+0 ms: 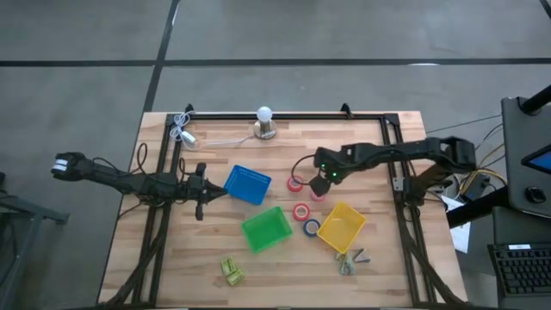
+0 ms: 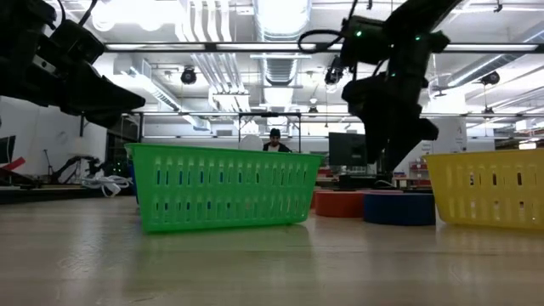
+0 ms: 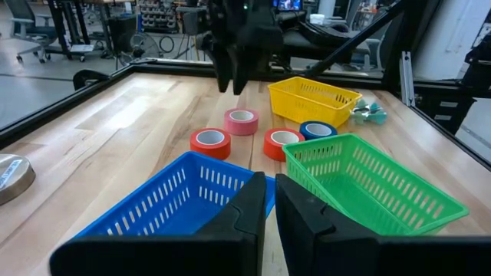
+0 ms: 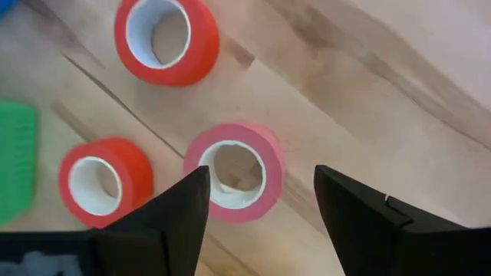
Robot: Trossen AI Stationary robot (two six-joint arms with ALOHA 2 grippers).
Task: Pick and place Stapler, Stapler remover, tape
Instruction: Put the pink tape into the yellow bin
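Four tape rolls lie flat on the table between the bins: a pinkish-red roll [image 4: 234, 172], two red rolls [image 4: 166, 38] [image 4: 97, 182], and a blue roll [image 1: 311, 227]. My right gripper [image 4: 261, 192] is open and hangs above the pinkish roll [image 3: 241, 120], pointing down, one finger to each side of it and clear of it. Green staplers [image 1: 231, 271] lie near the table's near edge. Staple removers [image 1: 350, 261] lie beside the yellow bin. My left gripper [image 3: 270, 203] is shut and waits at the blue bin's left side.
A blue bin [image 1: 248, 184], a green bin [image 1: 266, 229] and a yellow bin [image 1: 342, 226] stand mid-table. A bulb on a round base [image 1: 265, 120] and a white cable [image 1: 182, 129] lie near the far edge. A black frame [image 1: 392, 146] rims the table.
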